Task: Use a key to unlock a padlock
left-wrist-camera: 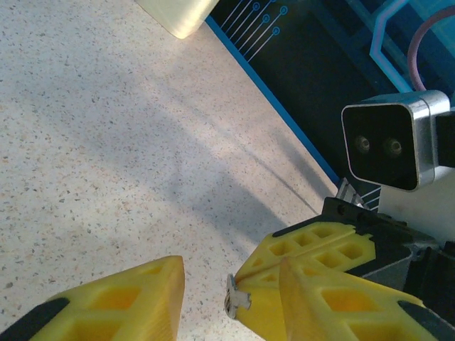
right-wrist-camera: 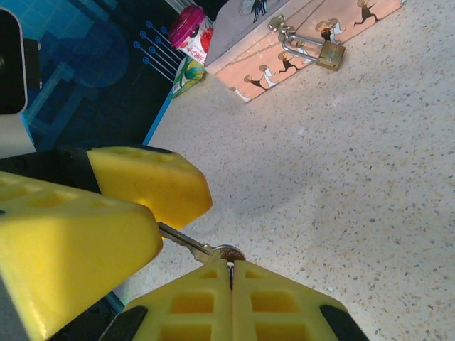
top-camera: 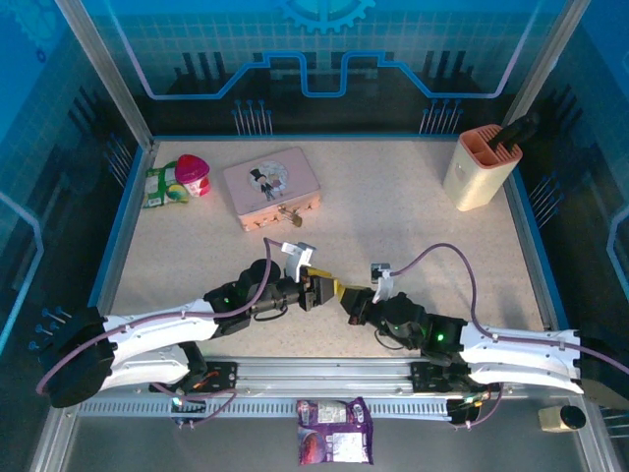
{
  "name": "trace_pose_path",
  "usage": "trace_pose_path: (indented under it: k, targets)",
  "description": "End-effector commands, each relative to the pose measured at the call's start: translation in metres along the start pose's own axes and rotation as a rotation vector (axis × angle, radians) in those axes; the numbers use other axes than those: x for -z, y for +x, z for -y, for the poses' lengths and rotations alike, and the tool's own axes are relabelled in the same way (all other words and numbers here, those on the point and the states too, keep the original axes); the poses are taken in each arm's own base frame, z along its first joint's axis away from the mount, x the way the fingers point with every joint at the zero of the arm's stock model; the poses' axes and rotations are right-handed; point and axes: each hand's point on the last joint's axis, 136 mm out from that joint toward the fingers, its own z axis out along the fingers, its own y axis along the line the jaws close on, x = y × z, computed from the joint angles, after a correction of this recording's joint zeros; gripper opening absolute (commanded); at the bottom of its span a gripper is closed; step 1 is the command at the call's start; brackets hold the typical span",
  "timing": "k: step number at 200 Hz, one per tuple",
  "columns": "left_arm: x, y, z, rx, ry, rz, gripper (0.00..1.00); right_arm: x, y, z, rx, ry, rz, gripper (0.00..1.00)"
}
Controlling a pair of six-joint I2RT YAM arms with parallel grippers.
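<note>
Speckled beige bench [top-camera: 442,256] inside a blue-panelled enclosure [top-camera: 314,59]. The padlock [right-wrist-camera: 330,53] hangs at the near side of the pink tin [top-camera: 270,182], far left. Mid-bench, right fingers [right-wrist-camera: 270,298] clench the key [right-wrist-camera: 188,243]; left fingers [left-wrist-camera: 135,298] stand parted around its blade.

The padlock [right-wrist-camera: 330,54] lies against the near side of the tin [top-camera: 272,185], the key [right-wrist-camera: 186,241] nearer, mid-table.

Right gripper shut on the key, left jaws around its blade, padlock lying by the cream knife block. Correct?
No: the padlock hangs at the pink tin's front clasp, per the right wrist view. The rest holds: right gripper shut on the key, left gripper around its blade.
</note>
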Motion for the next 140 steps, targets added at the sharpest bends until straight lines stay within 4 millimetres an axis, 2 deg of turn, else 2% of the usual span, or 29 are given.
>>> trace_pose_path:
  k: [1, 124, 140]
  targets:
    - [-0.0013, -0.0117, 0.0113, -0.017, 0.023, 0.029, 0.36, 0.0003, -0.0104, -0.0187, -0.008, -0.047, 0.038, 0.0]
    - [0.0013, -0.0064, 0.0094, -0.026, 0.029, 0.024, 0.03, 0.0005, -0.0119, -0.0258, 0.013, -0.043, 0.053, 0.0]
    - [0.0018, -0.0066, 0.0105, -0.03, 0.034, 0.024, 0.03, 0.0007, -0.0128, -0.028, 0.014, -0.046, 0.054, 0.0]
